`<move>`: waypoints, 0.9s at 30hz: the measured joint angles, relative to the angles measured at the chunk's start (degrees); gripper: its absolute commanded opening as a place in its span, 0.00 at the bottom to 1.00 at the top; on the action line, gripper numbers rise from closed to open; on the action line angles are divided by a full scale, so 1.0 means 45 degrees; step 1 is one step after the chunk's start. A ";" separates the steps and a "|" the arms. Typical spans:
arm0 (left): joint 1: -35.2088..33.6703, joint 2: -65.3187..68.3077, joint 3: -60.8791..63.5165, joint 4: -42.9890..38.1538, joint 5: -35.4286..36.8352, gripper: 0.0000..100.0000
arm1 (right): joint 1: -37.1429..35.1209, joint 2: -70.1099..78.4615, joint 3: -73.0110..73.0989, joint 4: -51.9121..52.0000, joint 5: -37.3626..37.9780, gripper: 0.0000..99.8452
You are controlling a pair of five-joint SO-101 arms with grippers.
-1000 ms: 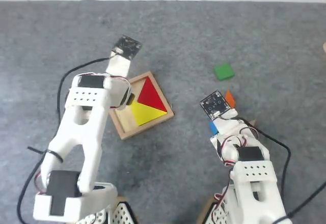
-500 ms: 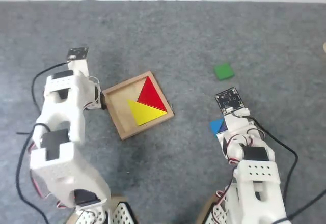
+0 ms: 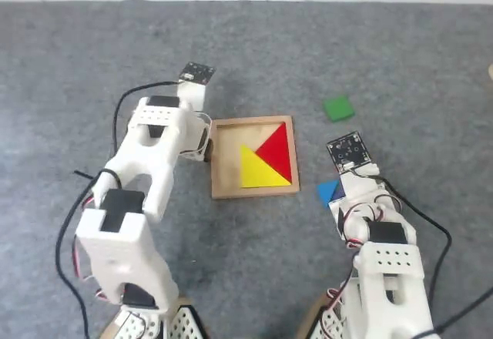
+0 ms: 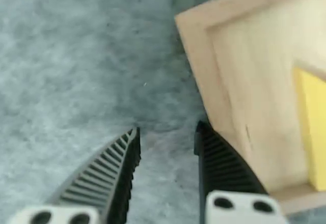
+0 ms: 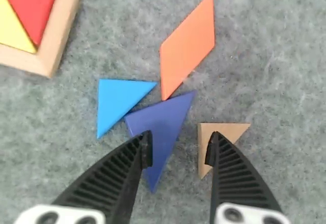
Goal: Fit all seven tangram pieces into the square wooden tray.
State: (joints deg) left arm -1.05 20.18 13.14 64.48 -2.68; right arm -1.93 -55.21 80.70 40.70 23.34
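square wooden tray [image 4: 201, 76] cut off by the frame edge, its rim just beside one finger of the low-angled left gripper [image 4: 166, 137], fingers slightly apart and empty, right gripper [image 5: 178, 142] fingers apart over the dark blue triangle [image 5: 165, 124], tan triangle [image 5: 224, 131] partly hidden behind one finger

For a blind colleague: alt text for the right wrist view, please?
The open right gripper hangs over a dark blue triangle, with a tan triangle beside it. A light blue triangle and an orange parallelogram lie beside them on grey carpet; the wooden tray's corner shows a red piece and a yellow piece.
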 measured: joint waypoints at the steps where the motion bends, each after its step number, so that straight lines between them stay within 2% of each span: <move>1: -0.0176 0.0000 -0.0254 0.0137 0.0391 0.18 | 0.0000 0.0000 0.0000 0.0000 0.0000 0.18; 6: -0.2071 -0.0606 -0.1817 0.0918 0.2989 0.18 | -0.0078 0.0000 -0.1035 0.0332 -0.0020 0.18; 10: -0.2950 -0.0957 -0.1934 0.0899 0.4376 0.18 | -0.1270 0.1055 -0.3399 0.1778 -0.0020 0.18; 13: -0.3028 -0.0957 -0.1465 0.0215 0.4767 0.18 | -0.2422 0.2852 -0.5138 0.2129 -0.0020 0.18; 16: -0.3223 -0.0625 -0.0586 -0.1348 0.4904 0.18 | -0.4259 0.4864 -0.6388 0.1485 -0.0020 0.18; 21: -0.4669 -0.0488 -0.0234 -0.3204 0.5158 0.18 | -0.7521 0.8400 -0.8518 0.0469 -0.0020 0.19; 27: -0.4923 -0.0449 -0.0156 -0.3790 0.5509 0.18 | -0.8420 1.2913 -1.1624 0.0352 -0.0020 0.19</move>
State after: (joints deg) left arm -23.21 18.15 12.44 47.43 22.11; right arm -39.82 2.90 28.40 42.29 23.25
